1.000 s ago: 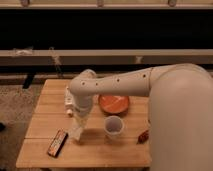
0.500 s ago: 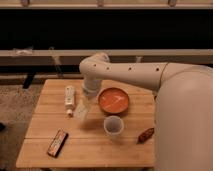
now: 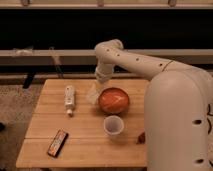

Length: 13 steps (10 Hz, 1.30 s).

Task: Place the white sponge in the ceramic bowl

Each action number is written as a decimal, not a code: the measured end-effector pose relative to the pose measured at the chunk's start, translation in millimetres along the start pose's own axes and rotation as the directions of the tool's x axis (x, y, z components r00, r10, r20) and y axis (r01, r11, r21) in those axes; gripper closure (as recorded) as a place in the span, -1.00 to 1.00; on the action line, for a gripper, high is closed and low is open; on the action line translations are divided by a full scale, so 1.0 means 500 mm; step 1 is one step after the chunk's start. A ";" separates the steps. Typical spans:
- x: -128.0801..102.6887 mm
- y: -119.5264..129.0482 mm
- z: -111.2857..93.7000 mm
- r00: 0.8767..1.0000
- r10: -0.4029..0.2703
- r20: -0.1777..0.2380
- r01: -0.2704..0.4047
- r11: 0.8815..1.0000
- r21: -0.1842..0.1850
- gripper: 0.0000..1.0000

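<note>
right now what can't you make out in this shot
- Camera view: the hand, left of the ceramic bowl, is a pale blur; its grip is unreadable.
- The white sponge cannot be picked out; it may be part of that blur.
- The label on the white bottle is too small to read.
- The reddish thing near the white cup is partly hidden by the robot's arm.
- The table is partly hidden by the robot's arm.
</note>
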State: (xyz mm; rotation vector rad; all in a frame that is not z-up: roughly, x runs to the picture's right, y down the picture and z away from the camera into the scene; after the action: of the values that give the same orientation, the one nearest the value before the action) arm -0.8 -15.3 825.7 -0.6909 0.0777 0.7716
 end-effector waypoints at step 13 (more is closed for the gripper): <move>0.111 -0.066 0.005 0.994 -0.106 0.024 0.103 0.988 0.115 -0.60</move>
State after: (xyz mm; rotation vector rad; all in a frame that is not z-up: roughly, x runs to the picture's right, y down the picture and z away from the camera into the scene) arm 60.9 3.6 828.3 -0.5710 0.0569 0.6717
